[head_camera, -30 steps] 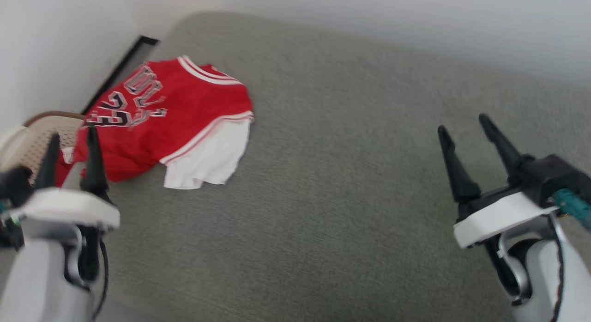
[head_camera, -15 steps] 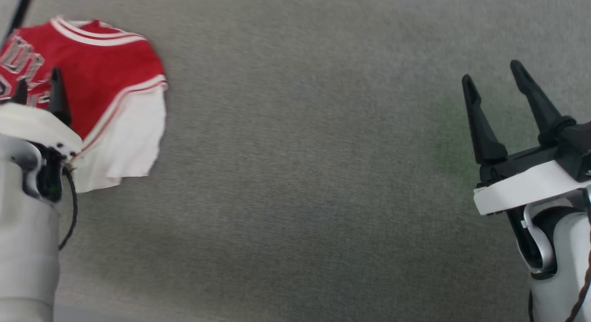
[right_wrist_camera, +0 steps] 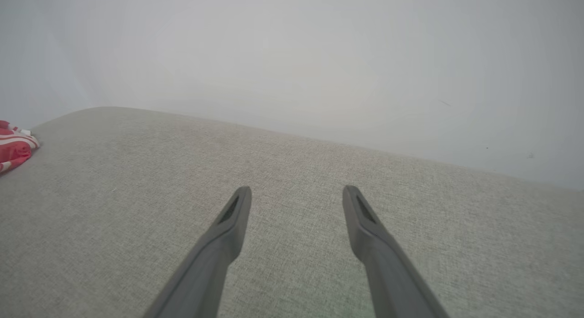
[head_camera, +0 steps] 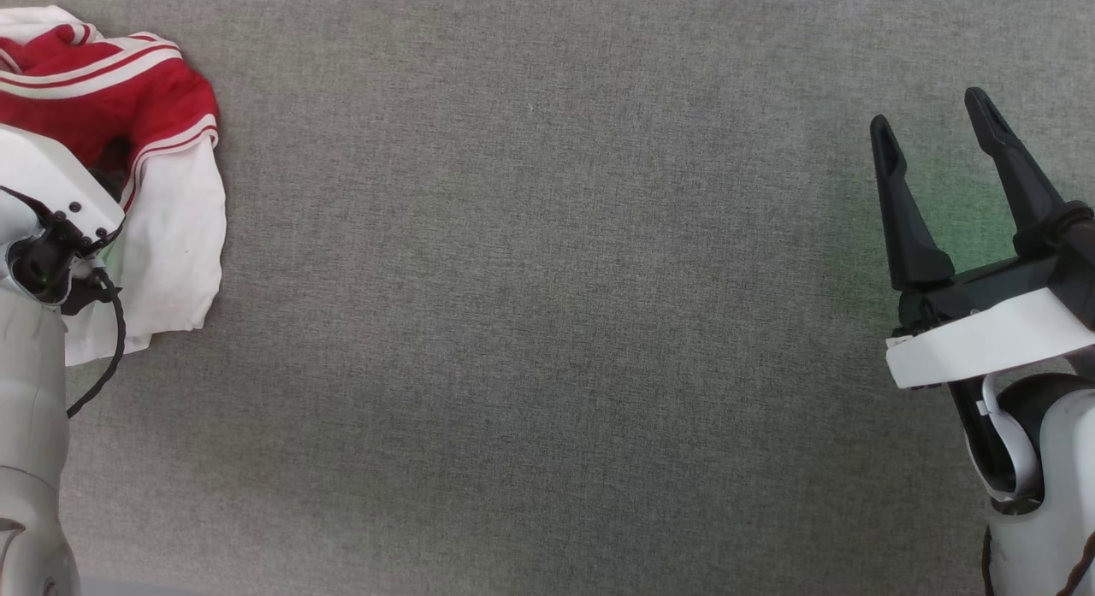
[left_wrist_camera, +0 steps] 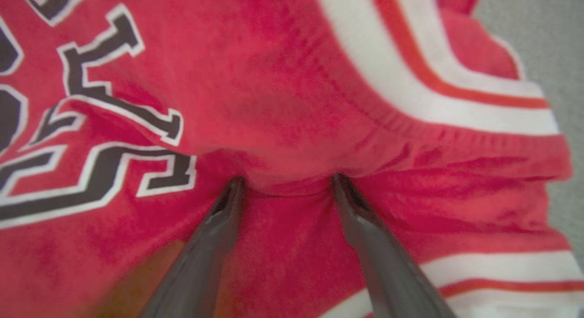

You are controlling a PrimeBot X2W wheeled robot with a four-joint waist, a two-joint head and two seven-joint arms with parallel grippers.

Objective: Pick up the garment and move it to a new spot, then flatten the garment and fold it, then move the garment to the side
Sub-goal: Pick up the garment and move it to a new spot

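Left wrist view: pressing parted left gripper (left_wrist_camera: 287, 181) into garment (left_wrist_camera: 292, 80) beside lettering (left_wrist_camera: 114, 126), pick-up step. Next: pinch, lift. Holding right gripper (head_camera: 931, 109) agape, well apart.

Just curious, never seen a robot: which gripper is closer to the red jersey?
Left. The left gripper presses, open, into the red jersey; the right gripper hangs open far across the grey surface.

Your left gripper (left_wrist_camera: 287, 179) presses both spread tips into the garment (left_wrist_camera: 283, 80), red cloth puckered between them; black lettering (left_wrist_camera: 98, 174) sits at 9 o'clock, striped trim (left_wrist_camera: 378, 76) at 2 o'clock
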